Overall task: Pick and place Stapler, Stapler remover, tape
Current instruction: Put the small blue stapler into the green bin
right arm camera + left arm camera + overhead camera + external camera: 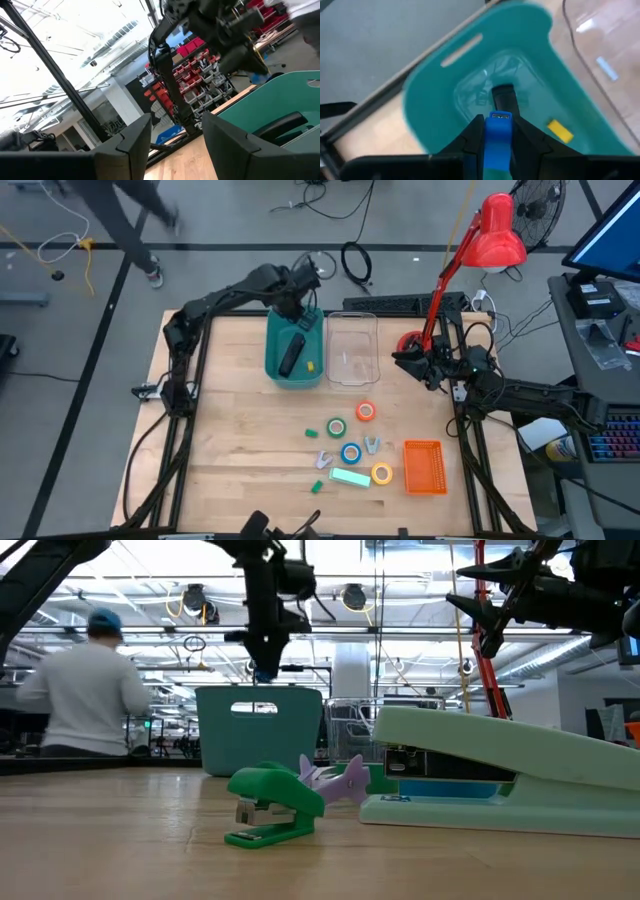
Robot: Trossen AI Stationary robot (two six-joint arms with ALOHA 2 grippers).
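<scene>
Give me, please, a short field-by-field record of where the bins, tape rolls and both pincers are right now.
teal bin: holds a black stapler and a small yellow item
clear bin: beside the teal bin
left pincer: over the teal bin, shut on a blue item
right pincer: open, raised beside the clear bin
tape rolls: on the table
orange basket: near the rolls

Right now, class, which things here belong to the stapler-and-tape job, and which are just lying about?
Job: black stapler in the teal bin; blue item held above it; four tape rolls; purple staple removers; mint stapler.
Lying about: red lamp; orange basket; clear tub.
</scene>
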